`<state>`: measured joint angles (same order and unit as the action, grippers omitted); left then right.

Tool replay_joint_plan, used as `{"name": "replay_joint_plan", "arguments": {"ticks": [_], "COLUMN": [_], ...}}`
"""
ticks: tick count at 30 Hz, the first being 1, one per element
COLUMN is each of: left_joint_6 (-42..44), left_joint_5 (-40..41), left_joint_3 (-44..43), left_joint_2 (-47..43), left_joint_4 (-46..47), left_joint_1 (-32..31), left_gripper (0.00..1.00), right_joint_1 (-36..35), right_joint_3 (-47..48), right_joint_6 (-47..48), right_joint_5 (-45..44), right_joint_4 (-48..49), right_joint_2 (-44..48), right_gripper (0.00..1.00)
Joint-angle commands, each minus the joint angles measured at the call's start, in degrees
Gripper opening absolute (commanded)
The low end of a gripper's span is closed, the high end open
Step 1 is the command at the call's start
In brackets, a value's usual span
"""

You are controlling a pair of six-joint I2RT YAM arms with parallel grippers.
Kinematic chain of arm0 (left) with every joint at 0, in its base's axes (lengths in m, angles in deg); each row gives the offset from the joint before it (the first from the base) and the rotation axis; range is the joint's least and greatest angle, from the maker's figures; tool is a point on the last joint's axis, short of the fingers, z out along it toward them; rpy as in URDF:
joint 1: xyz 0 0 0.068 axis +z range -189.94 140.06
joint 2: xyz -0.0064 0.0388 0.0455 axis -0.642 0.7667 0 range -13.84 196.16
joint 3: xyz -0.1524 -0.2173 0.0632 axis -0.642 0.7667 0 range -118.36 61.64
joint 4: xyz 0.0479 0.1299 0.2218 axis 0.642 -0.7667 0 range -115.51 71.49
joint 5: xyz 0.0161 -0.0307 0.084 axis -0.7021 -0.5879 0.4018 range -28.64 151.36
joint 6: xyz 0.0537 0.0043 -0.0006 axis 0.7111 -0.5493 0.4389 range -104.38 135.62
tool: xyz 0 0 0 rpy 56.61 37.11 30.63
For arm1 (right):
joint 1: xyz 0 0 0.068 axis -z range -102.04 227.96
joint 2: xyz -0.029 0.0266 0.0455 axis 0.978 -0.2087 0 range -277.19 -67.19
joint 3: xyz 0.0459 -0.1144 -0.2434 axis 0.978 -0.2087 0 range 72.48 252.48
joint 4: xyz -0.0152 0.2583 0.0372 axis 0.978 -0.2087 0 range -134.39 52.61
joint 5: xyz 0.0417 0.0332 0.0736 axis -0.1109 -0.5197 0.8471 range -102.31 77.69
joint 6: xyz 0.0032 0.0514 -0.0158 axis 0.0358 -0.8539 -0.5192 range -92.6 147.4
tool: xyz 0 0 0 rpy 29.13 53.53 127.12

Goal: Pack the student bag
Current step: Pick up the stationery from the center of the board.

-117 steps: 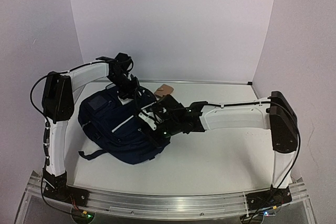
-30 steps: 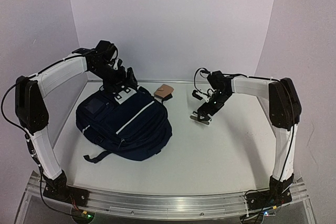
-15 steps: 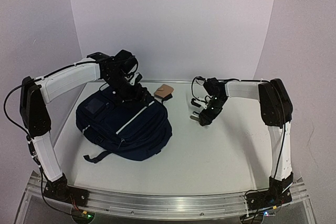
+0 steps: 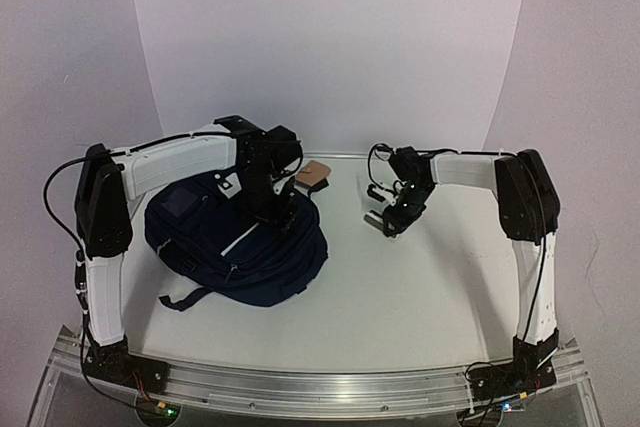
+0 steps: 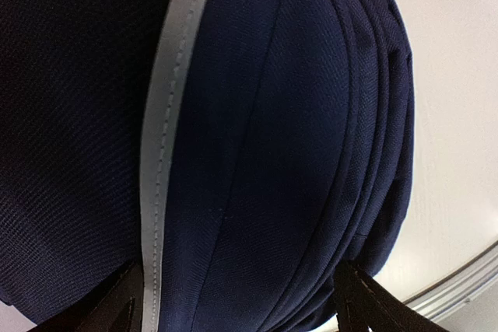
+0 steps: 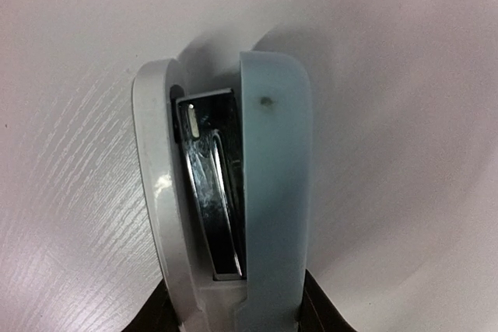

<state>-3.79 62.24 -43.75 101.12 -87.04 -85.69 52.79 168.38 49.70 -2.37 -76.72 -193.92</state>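
Student bag (image 4: 205, 247) flat, top seemingly far.

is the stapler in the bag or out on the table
Out: the stapler lies on the table between the right fingers, apart from the bag.

The white, rounded-shelled left arm (image 4: 175, 155) and right arm (image 4: 465, 165) are jointed by black blocky housings (image 4: 103, 209), with thin black cables (image 4: 47, 190) looped alongside. Black bases (image 4: 105, 357) are bolted onto the silver aluminium rail (image 4: 320, 383); the left gripper (image 4: 277, 215) and right gripper (image 4: 386, 222) are black.
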Motion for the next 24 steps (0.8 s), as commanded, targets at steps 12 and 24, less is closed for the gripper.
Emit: {"name": "replay_joint_plan", "arguments": {"ticks": [12,24], "left_joint_6": [-0.23,-1.69], "left_joint_5": [18.43,13.44], "left_joint_3": [-11.76,-15.25], "left_joint_2": [6.16,3.86], "left_joint_4": [-12.5,-12.34], "left_joint_1": [-3.56,-3.11], "left_gripper": [0.37,0.0], "right_joint_1": [-0.17,-0.23], "right_joint_3": [-0.88,-1.5], "right_joint_6": [-7.92,-11.62], "right_joint_5": [9.24,17.77], "right_joint_4": [-2.81,-4.51], "right_joint_2": [12.89,17.42], "right_gripper": [0.22,0.21]}}
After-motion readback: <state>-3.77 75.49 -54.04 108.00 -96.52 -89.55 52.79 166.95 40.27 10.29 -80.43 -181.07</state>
